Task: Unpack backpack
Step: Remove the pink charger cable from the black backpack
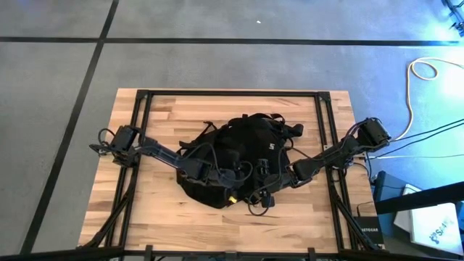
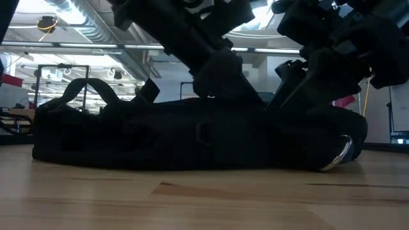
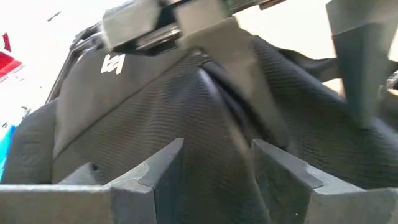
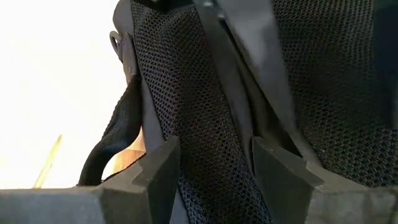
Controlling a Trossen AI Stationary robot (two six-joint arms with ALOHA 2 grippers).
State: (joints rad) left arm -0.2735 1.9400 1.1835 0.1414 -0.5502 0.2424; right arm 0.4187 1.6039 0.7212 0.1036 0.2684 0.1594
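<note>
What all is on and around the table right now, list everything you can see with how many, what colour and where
large black soft fabric backpack: one, black with a small white logo, lying flat at the middle of the table
light wooden slatted table: one, pale wood with a black frame, on a grey floor
white cable: one, white, looped on the floor beyond the table's right side
left end effector: one, dark, over the backpack's near left part, fingers apart with black fabric between them
right end effector: one, dark, over the backpack's near right part, fingers apart over mesh fabric and a strap
</note>
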